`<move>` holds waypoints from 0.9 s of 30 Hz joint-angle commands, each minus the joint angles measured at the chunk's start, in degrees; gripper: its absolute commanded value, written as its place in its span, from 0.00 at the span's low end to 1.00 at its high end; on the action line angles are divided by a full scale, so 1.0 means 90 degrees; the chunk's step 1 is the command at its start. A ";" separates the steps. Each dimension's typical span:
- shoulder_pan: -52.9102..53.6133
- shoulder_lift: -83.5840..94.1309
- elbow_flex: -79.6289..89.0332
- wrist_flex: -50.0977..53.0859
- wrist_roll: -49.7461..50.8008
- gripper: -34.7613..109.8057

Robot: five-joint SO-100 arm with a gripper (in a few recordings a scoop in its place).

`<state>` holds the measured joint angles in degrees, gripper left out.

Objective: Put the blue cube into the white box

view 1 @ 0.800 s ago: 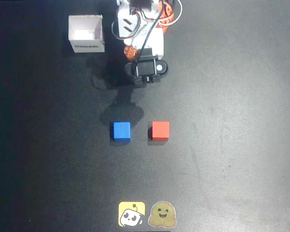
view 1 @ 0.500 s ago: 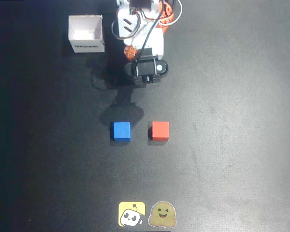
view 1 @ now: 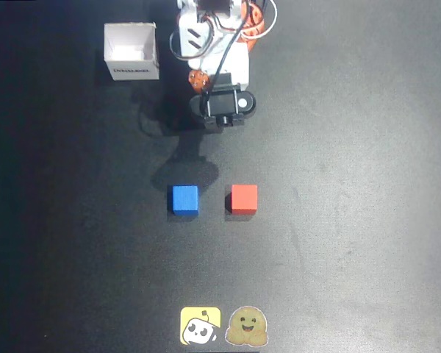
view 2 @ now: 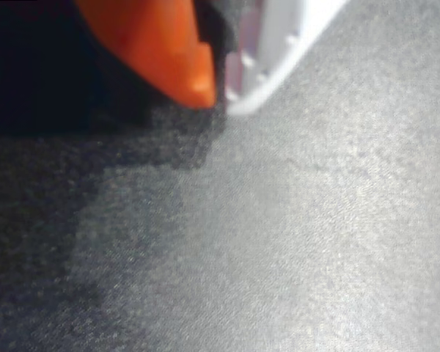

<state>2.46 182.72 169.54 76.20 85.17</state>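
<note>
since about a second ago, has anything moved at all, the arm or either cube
Nothing visibly changed. In the overhead view the arm is folded near the top of the table, the blue cube and the red cube sit side by side apart from it, and the white box stands at the upper left. The gripper holds nothing, its tips close together.

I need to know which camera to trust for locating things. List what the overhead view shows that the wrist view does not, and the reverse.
Overhead alone: the blue cube beside the red cube, the white box at upper left, and two stickers at the bottom edge. Wrist alone: a close look at the gripper, its orange fingertip and white fingertip almost together, holding nothing. Both share the dark table mat.
</note>
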 commanded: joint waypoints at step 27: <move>0.0781 -0.6641 -0.4424 -0.1348 -0.0742 0.24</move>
<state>7.65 128.06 134.82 65.21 79.98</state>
